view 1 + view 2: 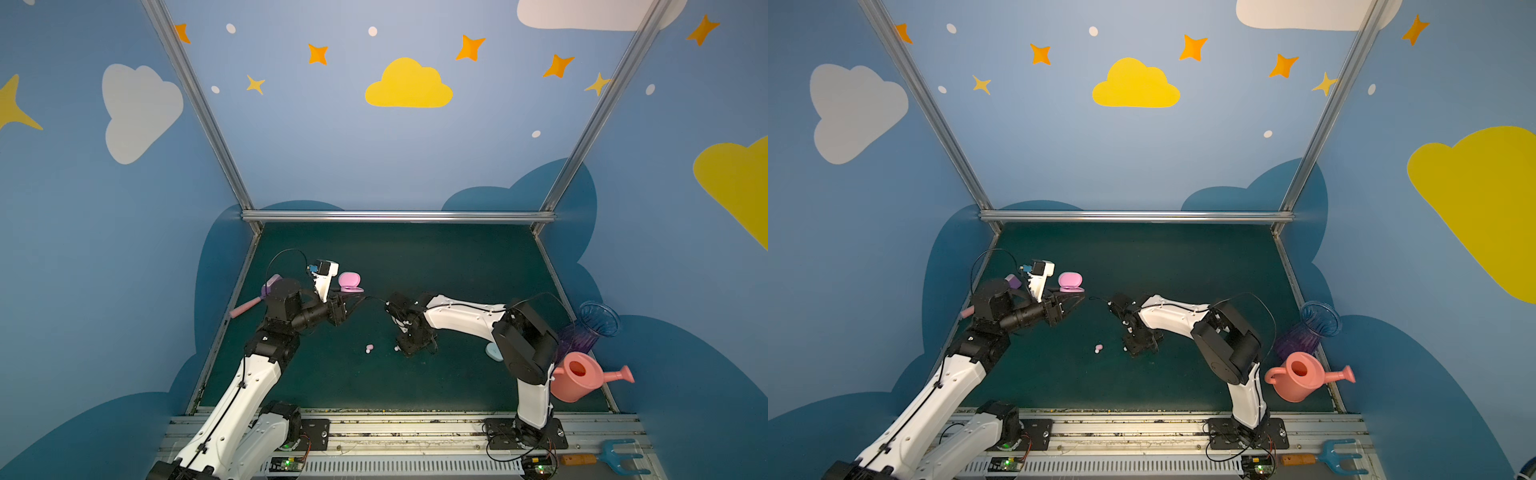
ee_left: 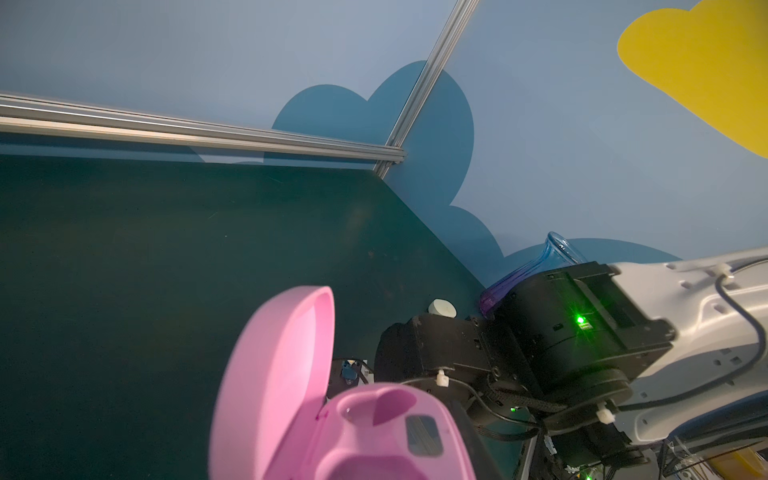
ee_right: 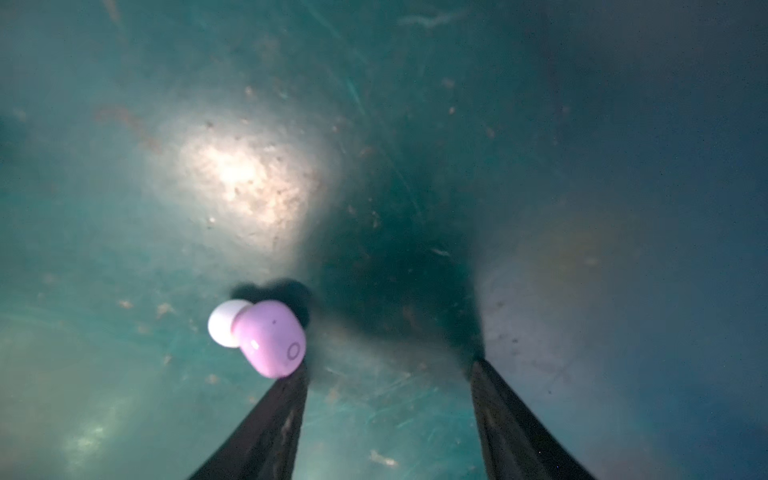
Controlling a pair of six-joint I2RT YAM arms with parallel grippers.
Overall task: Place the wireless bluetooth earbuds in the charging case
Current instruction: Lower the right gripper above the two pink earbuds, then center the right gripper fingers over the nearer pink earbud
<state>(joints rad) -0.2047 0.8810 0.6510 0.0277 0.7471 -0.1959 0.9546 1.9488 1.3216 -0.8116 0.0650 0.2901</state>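
My left gripper (image 1: 352, 296) is shut on an open pink charging case (image 2: 374, 436), held above the mat at the back left with its lid (image 2: 282, 374) raised. The case's earbud wells show nothing inside. My right gripper (image 3: 390, 365) points down at the green mat, open, with bare mat between its fingers. A pink earbud (image 3: 266, 336) with a white tip lies on the mat against the outer tip of one finger (image 3: 286, 415), not between the two. In both top views a second pink earbud (image 1: 369, 348) lies a little to the left of the right gripper (image 1: 405, 348).
A pale blue case (image 1: 494, 352) lies by the right arm. A blue-purple vase (image 1: 594, 328) and pink watering can (image 1: 582, 376) stand at the right edge. A purple-headed, pink-handled tool (image 1: 249, 305) lies at the left edge.
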